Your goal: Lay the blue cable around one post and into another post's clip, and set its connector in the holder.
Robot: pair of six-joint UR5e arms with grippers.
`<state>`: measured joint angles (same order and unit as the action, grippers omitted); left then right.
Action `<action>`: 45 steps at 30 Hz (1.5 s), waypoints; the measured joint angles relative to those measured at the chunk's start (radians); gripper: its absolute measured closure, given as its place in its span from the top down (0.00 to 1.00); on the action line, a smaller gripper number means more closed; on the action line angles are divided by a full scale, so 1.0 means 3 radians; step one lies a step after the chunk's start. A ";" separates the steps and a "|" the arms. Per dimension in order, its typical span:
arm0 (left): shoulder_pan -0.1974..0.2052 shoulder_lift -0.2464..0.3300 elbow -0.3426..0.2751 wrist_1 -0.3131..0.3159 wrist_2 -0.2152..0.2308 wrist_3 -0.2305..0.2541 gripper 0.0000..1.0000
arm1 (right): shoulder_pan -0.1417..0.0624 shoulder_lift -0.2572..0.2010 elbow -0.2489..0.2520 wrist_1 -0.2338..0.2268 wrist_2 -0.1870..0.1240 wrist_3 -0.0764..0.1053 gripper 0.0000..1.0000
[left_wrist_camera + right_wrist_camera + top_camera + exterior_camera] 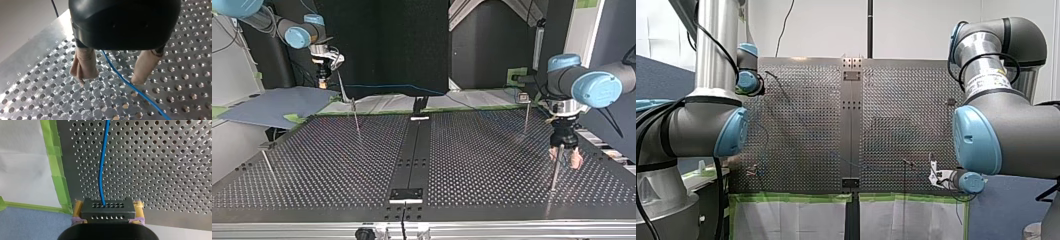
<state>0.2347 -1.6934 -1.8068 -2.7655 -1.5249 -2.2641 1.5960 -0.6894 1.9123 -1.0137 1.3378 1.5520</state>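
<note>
Perforated table (50, 100) | my left gripper (113, 75) is hanging spread around the blue cable (140, 91) | my right gripper (108, 205) is clamping the connector (108, 212).

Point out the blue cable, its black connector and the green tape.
blue cable (100, 170), right wrist view, middle of its visible length.
black connector (108, 210), right wrist view, its perforated face.
green tape (55, 157), right wrist view, middle of the long strip.

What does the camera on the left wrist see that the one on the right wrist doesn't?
Only the left wrist view: my left gripper, beige pads apart, the blue cable passing between them. Only the right wrist view: my right gripper shut on the black connector, plus green tape. Both: that cable over the perforated table.
</note>
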 joint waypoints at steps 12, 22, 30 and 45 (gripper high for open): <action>-0.0016 0.0278 -0.0193 0.0003 0.0016 -0.0130 1.00 | 0.0000 -0.0001 0.0000 -0.0002 0.0001 0.0002 0.00; -0.0006 0.0575 -0.0350 -0.0308 -0.0006 0.0112 1.00 | 0.0004 -0.0001 0.0000 0.0004 0.0000 -0.0002 0.00; 0.0030 0.0872 -0.0434 -0.0565 -0.0179 0.0346 1.00 | 0.0012 -0.0004 -0.0014 0.0008 0.0000 0.0001 0.00; 0.0002 0.1136 -0.0007 -0.1046 -0.0015 0.0824 1.00 | 0.0015 -0.0006 -0.0025 0.0009 0.0000 0.0002 0.00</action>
<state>0.2354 -1.3526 -1.8088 -3.0794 -1.5292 -2.0170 1.6004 -0.6912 1.9047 -1.0109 1.3379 1.5527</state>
